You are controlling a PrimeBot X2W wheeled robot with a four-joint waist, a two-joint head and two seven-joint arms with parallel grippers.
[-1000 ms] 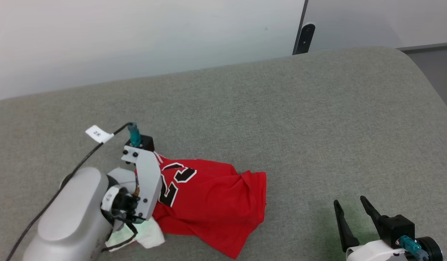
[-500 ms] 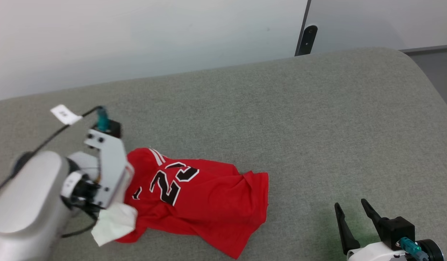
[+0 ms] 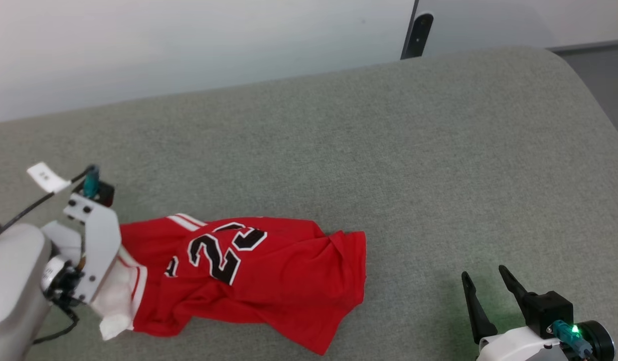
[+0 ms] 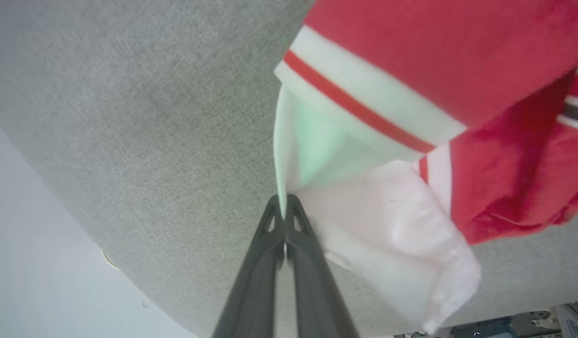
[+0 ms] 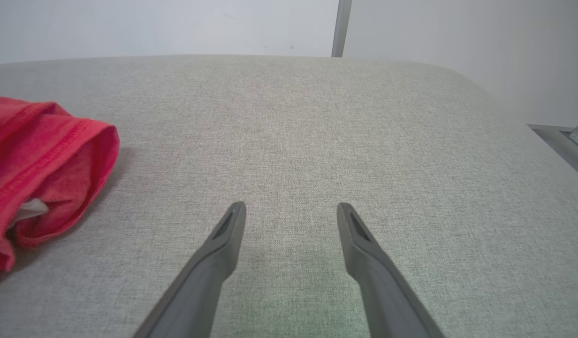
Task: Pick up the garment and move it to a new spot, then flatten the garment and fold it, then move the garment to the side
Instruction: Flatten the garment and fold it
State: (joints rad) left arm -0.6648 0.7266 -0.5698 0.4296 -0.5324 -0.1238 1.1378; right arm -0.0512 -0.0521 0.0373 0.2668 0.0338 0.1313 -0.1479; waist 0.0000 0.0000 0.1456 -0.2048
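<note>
Progress is sitting, by my reading, in the first stage of the job. At the lower left of the head view the left gripper [image 4: 284, 209] is pinching the edge of the white sleeve [image 4: 364, 220], its two dark fingers pressed together on the cloth (the left wrist view is showing this pinch plainly). From there the red jersey T-shirt [image 3: 249, 281] is stretching rightward across the lower middle of the head view, resting on the grey padded surface [image 3: 389, 150] with its black number facing up. The body is lying wrinkled and its hem [image 3: 351, 265] is bunching in folds at the right end. At the lower right the right gripper [image 3: 483, 275] is waiting with its fingers spread wide, gripping nothing and standing apart from that hem.

So the grasp is looking done and the left gripper is pulling the sleeve out leftward while the rest of the shirt stays in place. Flattening, folding and setting the shirt aside are all remaining, since the cloth is showing no tidy fold anywhere.
</note>
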